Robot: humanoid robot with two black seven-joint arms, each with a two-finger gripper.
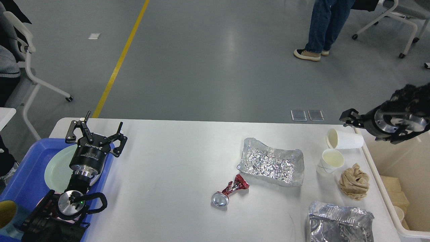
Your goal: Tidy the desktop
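I've got the wide matte white-grey desktop [161, 161] filling the lower half of my head view, and it is far from tidy: a crumpled silver foil tray [271, 162], a crushed red drink can [230, 191], an upright white paper cup [331, 162], a second white paper cup lying on its side [344, 138], a scrunched brown paper ball [354, 181] and a flattened silver foil bag [339, 223] all lie on its right half. I judge I'm between picks, with most of the clearing left to do.

My right gripper [349, 116] hangs in the air above the desktop's far right corner, over the tipped cup and touching nothing; it is small and dark, so I cannot tell how wide its fingers stand. Next I'd bring it down on a piece of rubbish, probably a cup, then carry that to the cream-white plastic bin [386, 201] on the right.

My left gripper [97, 129] sits spread wide and empty over the blue plastic tray [23, 174].
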